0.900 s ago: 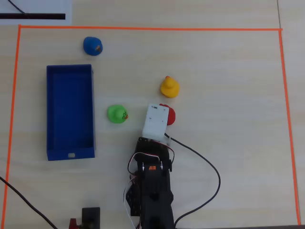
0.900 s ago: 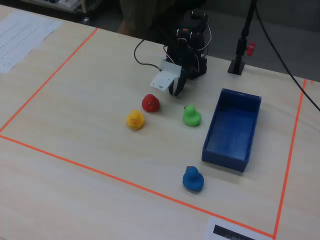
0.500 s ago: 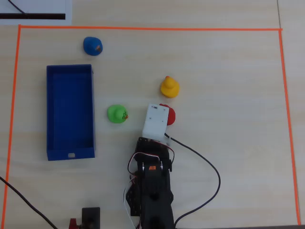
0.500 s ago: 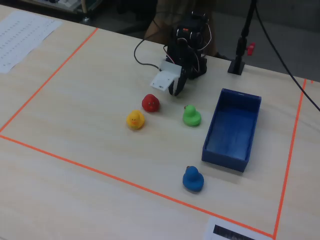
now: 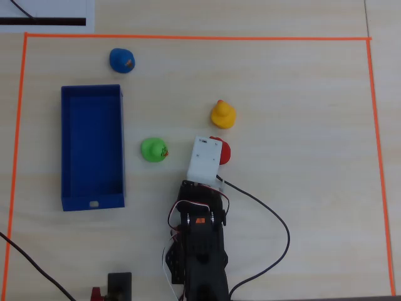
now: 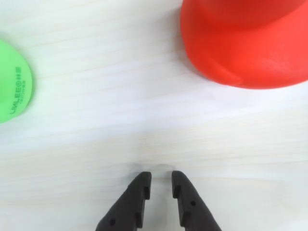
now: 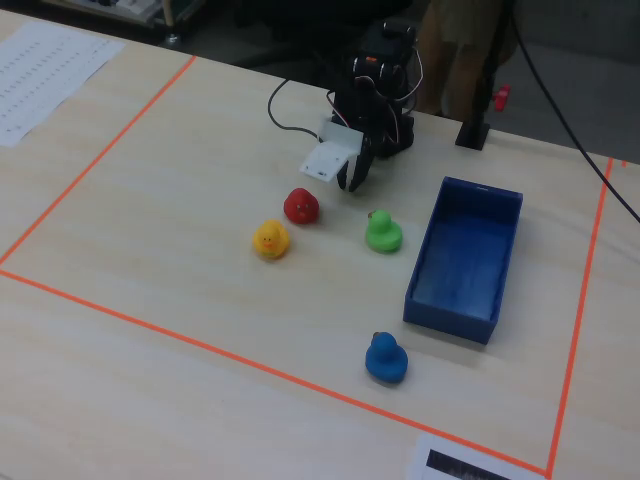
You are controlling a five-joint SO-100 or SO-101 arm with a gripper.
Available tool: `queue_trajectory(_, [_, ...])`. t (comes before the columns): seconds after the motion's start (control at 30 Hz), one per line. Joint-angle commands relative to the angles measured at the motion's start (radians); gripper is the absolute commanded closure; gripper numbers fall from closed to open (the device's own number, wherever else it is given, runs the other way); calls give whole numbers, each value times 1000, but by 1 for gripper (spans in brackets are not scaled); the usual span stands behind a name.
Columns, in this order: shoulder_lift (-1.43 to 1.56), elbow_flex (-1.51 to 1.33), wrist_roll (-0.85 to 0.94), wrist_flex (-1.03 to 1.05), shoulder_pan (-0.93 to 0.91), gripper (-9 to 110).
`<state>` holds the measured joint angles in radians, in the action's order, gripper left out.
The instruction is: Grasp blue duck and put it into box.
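Note:
The blue duck (image 5: 121, 60) with an orange beak stands near the far left corner in the overhead view, just beyond the box's short end. In the fixed view the blue duck (image 7: 385, 358) is at the front. The box (image 5: 91, 202) is a long dark-blue open tray, empty, also seen in the fixed view (image 7: 463, 320). My gripper (image 6: 160, 175) hangs low over bare table, its jaws nearly together with a thin gap and nothing between them. In the overhead view it is hidden under the white wrist mount (image 5: 205, 160), far from the blue duck.
A red duck (image 6: 245, 43) sits just ahead and right of the jaws. A green duck (image 6: 12, 91) (image 5: 154, 150) is at the left, between arm and box. A yellow duck (image 5: 223, 114) stands beyond the red one. Orange tape (image 5: 188, 37) borders the workspace.

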<state>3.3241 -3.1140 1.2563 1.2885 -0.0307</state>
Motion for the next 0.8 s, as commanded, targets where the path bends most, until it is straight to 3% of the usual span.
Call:
queue_trajectory(0.0, [-12, 3, -3, 20, -6, 98])
queue_trajectory(0.77, [-12, 3, -3, 20, 31, 98])
